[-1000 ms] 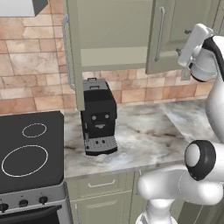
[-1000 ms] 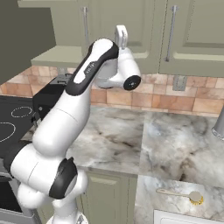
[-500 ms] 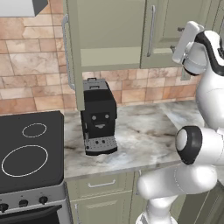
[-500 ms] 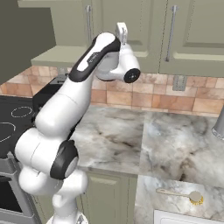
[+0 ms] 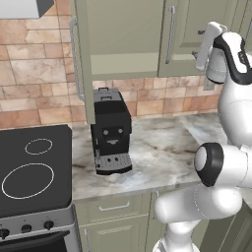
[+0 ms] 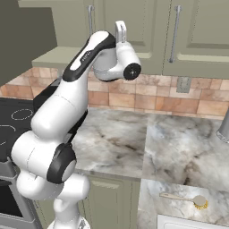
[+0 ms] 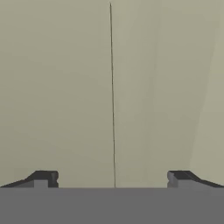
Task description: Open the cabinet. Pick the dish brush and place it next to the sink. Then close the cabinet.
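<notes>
Closing the cabinet is judged the step in hand: its left door is swung out, the dish brush is laid on the desk, and the empty pincer, spread wide, is raised near the closed door's seam.

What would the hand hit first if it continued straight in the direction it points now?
Most likely the cabinet. The open hand faces a sage-green surface with a thin vertical seam, probably where two doors meet. Nothing lies between, though how far away it is remains unclear.
</notes>
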You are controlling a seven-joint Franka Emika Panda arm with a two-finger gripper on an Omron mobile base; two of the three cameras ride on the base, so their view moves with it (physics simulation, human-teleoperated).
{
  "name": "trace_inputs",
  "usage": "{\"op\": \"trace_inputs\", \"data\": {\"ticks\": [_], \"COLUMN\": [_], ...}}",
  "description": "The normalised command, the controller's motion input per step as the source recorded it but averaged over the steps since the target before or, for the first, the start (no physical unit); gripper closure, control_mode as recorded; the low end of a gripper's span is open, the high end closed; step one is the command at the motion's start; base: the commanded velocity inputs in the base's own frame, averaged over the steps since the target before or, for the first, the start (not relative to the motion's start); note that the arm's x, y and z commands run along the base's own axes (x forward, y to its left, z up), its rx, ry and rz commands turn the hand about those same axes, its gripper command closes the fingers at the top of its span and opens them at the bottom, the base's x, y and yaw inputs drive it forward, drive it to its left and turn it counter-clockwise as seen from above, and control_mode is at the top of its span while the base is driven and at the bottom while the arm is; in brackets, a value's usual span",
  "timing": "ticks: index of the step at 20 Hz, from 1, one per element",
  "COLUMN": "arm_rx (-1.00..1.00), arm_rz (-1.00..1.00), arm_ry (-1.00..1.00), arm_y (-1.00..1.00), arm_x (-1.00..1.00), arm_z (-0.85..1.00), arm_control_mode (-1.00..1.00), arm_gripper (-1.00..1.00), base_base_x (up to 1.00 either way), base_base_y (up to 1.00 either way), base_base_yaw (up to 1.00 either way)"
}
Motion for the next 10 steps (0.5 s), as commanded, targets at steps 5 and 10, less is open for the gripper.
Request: {"op": "trace_inputs", "data": {"ticks": [5,10], "arm_rx": [-0.13,-0.12], "arm_rz": [-0.01,-0.03], "arm_ry": [0.0,0.0], "arm_y": [0.21,0.19], "arm_x": [-0.1,-0.3], "arm_z": [0.0,0.0], "arm_control_mode": [-1.0,-1.0], "arm_gripper": [-1.0,-1.0], "base_base_x": [0.0,0.0], "base_base_y": [0.0,0.0], "base_base_yaw": [0.0,0.0]}}
